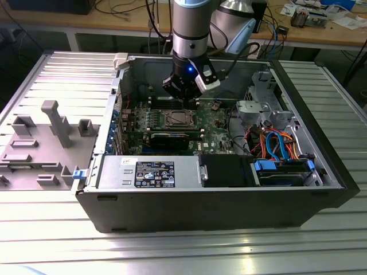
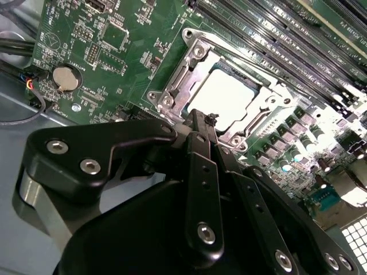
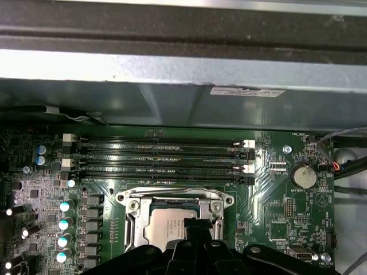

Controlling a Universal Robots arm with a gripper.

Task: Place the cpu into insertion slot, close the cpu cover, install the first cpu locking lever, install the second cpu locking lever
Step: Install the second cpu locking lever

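Note:
The cpu (image 2: 226, 94) lies flat in the insertion slot (image 1: 178, 118) on the green motherboard, its pale metal top showing through a square window. The cpu cover (image 2: 174, 86) lies down over the chip's edges; in the first wrist view it frames the cpu (image 3: 163, 226) as a silvery plate (image 3: 135, 220). A thin metal lever rod (image 2: 258, 69) runs along one side of the socket. My gripper (image 2: 202, 117) is shut with nothing seen between its fingers, tips just above the socket's edge. In the exterior view my gripper (image 1: 182, 97) hangs over the socket's far side.
Long black memory slots (image 3: 160, 154) run beside the socket, and a coin battery (image 3: 302, 176) sits further off. The open case holds a power supply (image 1: 149, 172) and a drive bay with cables (image 1: 275, 149). A grey plastic fixture (image 1: 51, 132) stands at the exterior view's left.

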